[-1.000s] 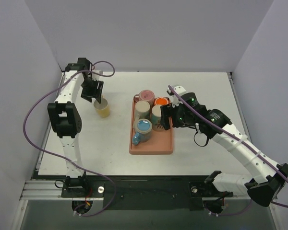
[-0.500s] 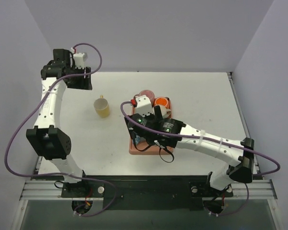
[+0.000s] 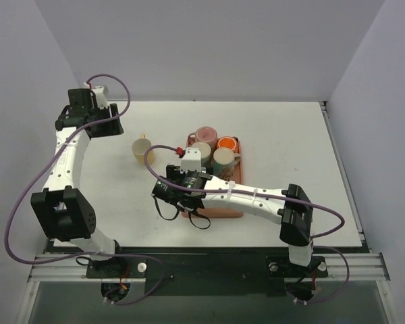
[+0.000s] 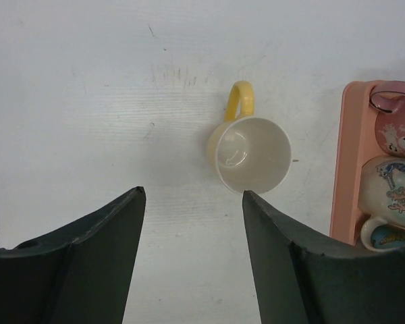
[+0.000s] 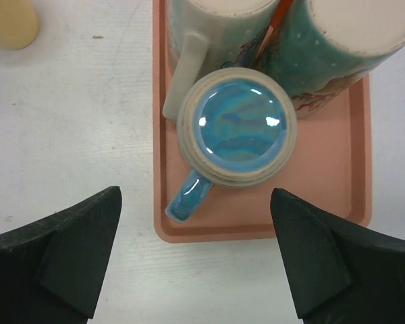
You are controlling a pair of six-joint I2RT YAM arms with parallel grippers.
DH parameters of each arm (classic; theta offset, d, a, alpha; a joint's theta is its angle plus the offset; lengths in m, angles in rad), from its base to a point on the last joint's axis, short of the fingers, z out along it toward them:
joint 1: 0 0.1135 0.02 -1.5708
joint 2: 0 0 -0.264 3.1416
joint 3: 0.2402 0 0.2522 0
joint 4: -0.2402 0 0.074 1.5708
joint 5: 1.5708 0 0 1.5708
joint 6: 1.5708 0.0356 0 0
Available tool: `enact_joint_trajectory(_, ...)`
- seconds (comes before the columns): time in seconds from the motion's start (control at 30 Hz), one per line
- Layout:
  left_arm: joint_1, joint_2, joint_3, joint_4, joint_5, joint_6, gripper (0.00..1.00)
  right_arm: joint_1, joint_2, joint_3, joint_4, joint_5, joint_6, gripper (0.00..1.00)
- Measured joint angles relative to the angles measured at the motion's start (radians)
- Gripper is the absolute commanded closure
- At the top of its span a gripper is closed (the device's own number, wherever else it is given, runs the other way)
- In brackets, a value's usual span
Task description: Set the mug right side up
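Target identification: the blue-glazed ceramic mug with a beige outer band point(image 5: 237, 128) sits in the near-left corner of the salmon-pink plastic tray point(image 5: 337, 202). It shows a flat, glossy blue disc inside a raised ring, which reads as its base, so it is judged to be upside down and the item to be turned. Its handle projects toward the tray's near-left corner. On the far side, a cream mug point(image 5: 216, 10) and a teal speckled mug point(image 5: 344, 40) stand just beside it, so only the near and lateral sides are free for access. The right gripper point(image 5: 196, 194) hovers directly above the blue mug, jaws spread wide and empty. This suits a descent that straddles the mug body. One finger hangs over the white table point(image 4: 88, 101) outside the tray wall, so the rim may obstruct that finger on the way down; re-centring over the mug is advisable. The left gripper point(image 4: 192, 196) is likewise released and holds nothing. It stands well back from the tray, which keeps the shared workspace free for the right arm. Beyond its fingertips, a yellow mug with a cream interior point(image 4: 251, 152) rests mouth-up on the table, apart from the tray and needing no correction.
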Motion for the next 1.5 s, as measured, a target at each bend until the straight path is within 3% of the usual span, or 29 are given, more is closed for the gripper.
enact_joint_trajectory(0.1,0.000,-0.028,-0.005,0.035,0.001,-0.008,0.30,0.013,0.046,0.028,-0.012,-0.003,0.078,0.44)
enact_joint_trajectory(0.2,0.000,-0.052,-0.008,0.073,0.011,-0.013,0.30,0.027,0.079,0.048,-0.022,-0.006,0.167,0.44)
enact_joint_trajectory(0.37,0.000,-0.072,-0.032,0.115,0.039,-0.016,0.30,0.048,0.119,0.053,-0.053,-0.006,0.290,0.26)
enact_joint_trajectory(0.67,0.000,-0.084,-0.091,0.142,0.077,-0.015,0.30,0.055,0.192,0.058,-0.078,-0.003,0.411,0.35)
enact_joint_trajectory(0.9,0.000,-0.117,-0.119,0.153,0.096,-0.014,0.30,0.014,0.270,0.117,-0.109,0.045,0.426,0.36)
enact_joint_trajectory(1.1,0.000,-0.140,-0.143,0.165,0.122,-0.015,0.30,-0.003,0.290,0.111,-0.129,0.055,0.441,0.52)
enact_joint_trajectory(1.17,0.000,-0.140,-0.146,0.169,0.137,-0.016,0.30,-0.003,0.289,0.087,-0.131,0.064,0.449,0.72)
enact_joint_trajectory(1.2,0.000,-0.141,-0.148,0.171,0.143,-0.016,0.30,-0.003,0.289,0.071,-0.135,0.067,0.451,0.89)
enact_joint_trajectory(1.23,0.000,-0.141,-0.150,0.174,0.149,-0.016,0.30,-0.003,0.289,0.060,-0.137,0.067,0.452,1.00)
enact_joint_trajectory(1.5,0.001,-0.147,-0.166,0.180,0.183,-0.014,0.30,0.005,0.244,0.011,-0.145,0.064,0.399,1.00)
